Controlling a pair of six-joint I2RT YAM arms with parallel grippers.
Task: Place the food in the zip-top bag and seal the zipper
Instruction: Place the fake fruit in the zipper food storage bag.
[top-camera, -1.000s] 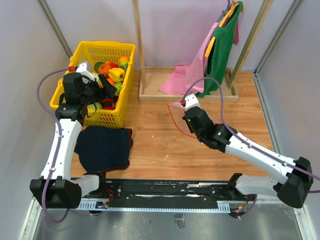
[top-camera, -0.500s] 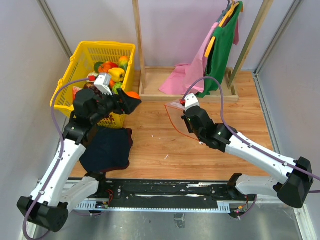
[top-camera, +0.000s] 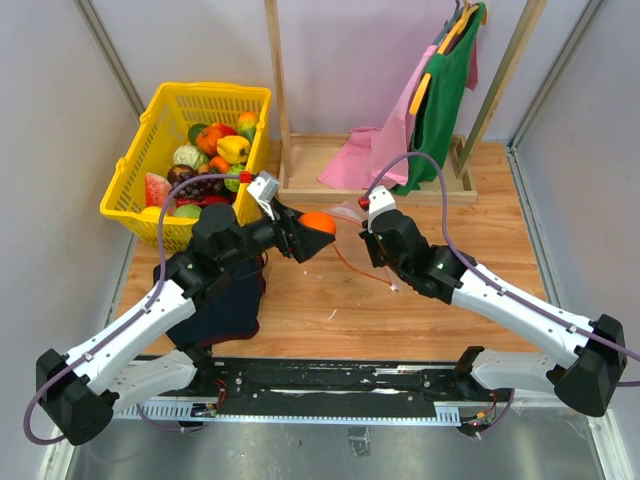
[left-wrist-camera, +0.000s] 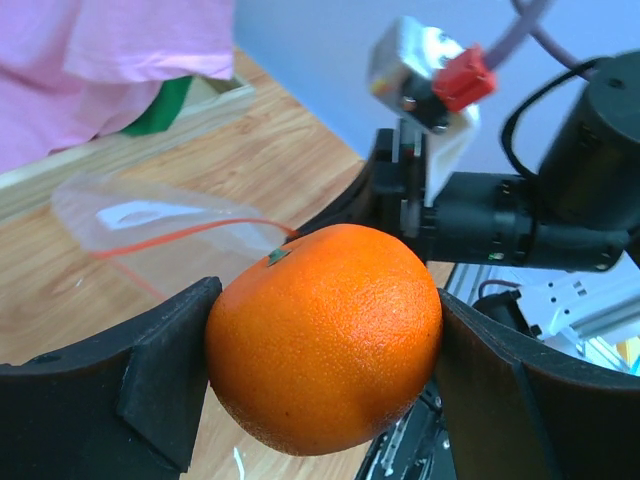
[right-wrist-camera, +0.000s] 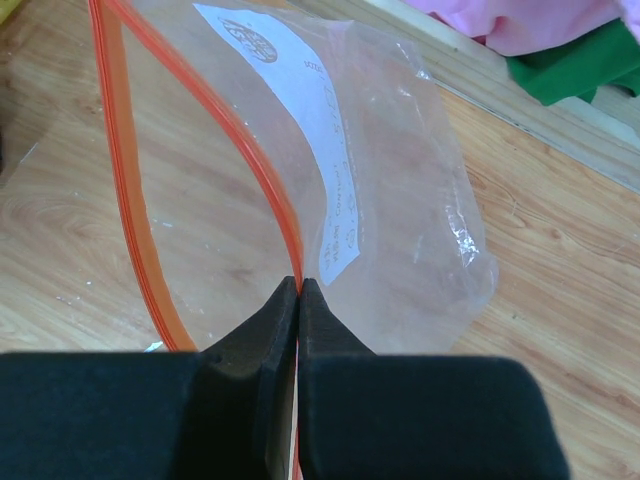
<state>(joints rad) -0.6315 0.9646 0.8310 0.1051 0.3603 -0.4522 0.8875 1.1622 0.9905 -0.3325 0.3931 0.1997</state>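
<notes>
My left gripper (top-camera: 312, 230) is shut on an orange (top-camera: 317, 222) and holds it above the wooden floor, just left of the zip-top bag (top-camera: 352, 238). In the left wrist view the orange (left-wrist-camera: 325, 335) fills the space between both fingers, with the clear bag (left-wrist-camera: 150, 215) behind it. My right gripper (right-wrist-camera: 299, 283) is shut on the bag's red-orange zipper strip (right-wrist-camera: 125, 200) and holds the mouth open towards the left. The bag (right-wrist-camera: 400, 200) looks empty. More toy food (top-camera: 215, 150) lies in the yellow basket (top-camera: 160, 120). The slider tab is visible at the near end of the strip.
A dark cloth (top-camera: 225, 300) lies on the floor under the left arm. A wooden rack (top-camera: 300, 175) at the back holds a pink cloth (top-camera: 375, 150) and a green shirt (top-camera: 445, 90). Grey walls close both sides.
My left arm has swung from the basket to the right, carrying the orange up to the bag's mouth. My right gripper has kept hold of the bag and turned it a little.
</notes>
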